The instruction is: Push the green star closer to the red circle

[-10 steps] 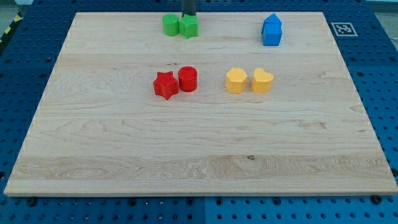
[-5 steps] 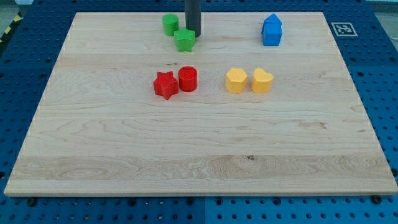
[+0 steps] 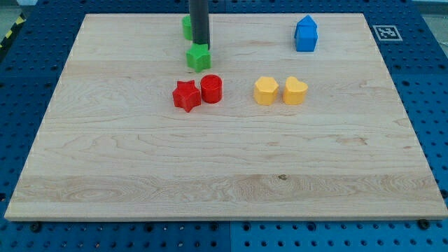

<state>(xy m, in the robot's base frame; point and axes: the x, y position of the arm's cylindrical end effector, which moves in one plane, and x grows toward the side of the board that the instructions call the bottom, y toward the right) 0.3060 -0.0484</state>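
The green star [image 3: 199, 57] lies on the wooden board [image 3: 224, 168], a short way above the red circle [image 3: 211, 89]. My tip [image 3: 200, 45] rests against the star's top edge. The dark rod rises from there to the view's top. The red star [image 3: 186, 95] touches the red circle on its left. A second green block [image 3: 186, 28] sits near the board's top edge, mostly hidden behind the rod.
A yellow hexagonal block [image 3: 265, 91] and a yellow heart [image 3: 295, 91] sit side by side right of the red circle. Two blue blocks [image 3: 306, 34] stand together at the top right. A marker tag [image 3: 386, 31] lies off the board's top-right corner.
My tip has moved down the view and slightly left, pushing the green star away from the other green block and closer to the red circle.
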